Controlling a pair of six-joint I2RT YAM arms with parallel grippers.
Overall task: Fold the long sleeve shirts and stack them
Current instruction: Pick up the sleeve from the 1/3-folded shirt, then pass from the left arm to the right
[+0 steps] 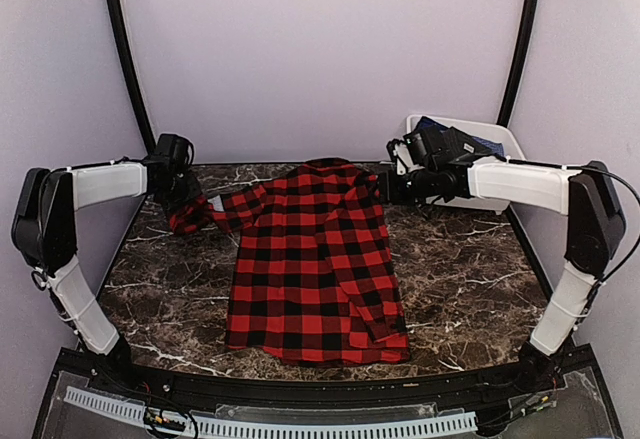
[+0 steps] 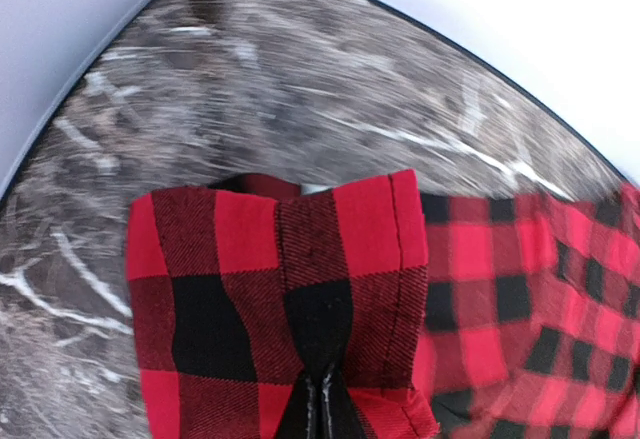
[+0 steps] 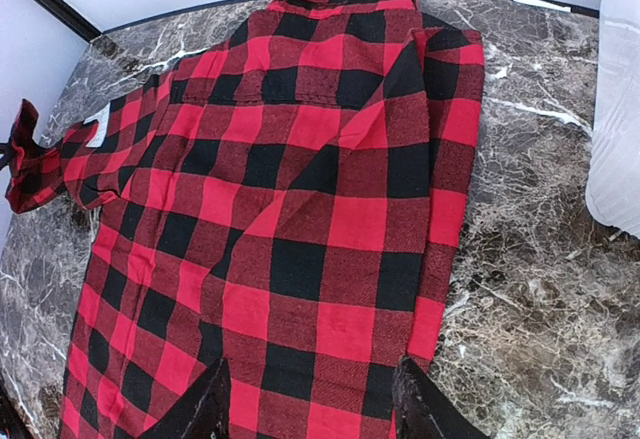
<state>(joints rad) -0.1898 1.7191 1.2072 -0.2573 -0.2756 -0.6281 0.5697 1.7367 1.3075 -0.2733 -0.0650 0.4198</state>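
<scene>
One long sleeve shirt (image 1: 315,259), red-and-black check flannel, lies flat in the middle of the marble table (image 1: 470,279), collar toward the back. Its right sleeve is folded in along the body. Its left sleeve stretches out to the left. My left gripper (image 1: 183,207) is shut on that sleeve's cuff (image 2: 270,259), and its closed fingertips (image 2: 322,394) pinch the cloth well above the tabletop. My right gripper (image 1: 385,185) hovers open over the shirt's back right shoulder. In the right wrist view the shirt (image 3: 300,209) fills the space beyond my right gripper (image 3: 310,379), which holds nothing.
A white plastic tub (image 1: 480,144) with dark cloth inside stands at the back right corner, and its wall (image 3: 620,109) shows in the right wrist view. A white label (image 3: 97,127) shows on the left sleeve. Black frame posts rise at both back corners.
</scene>
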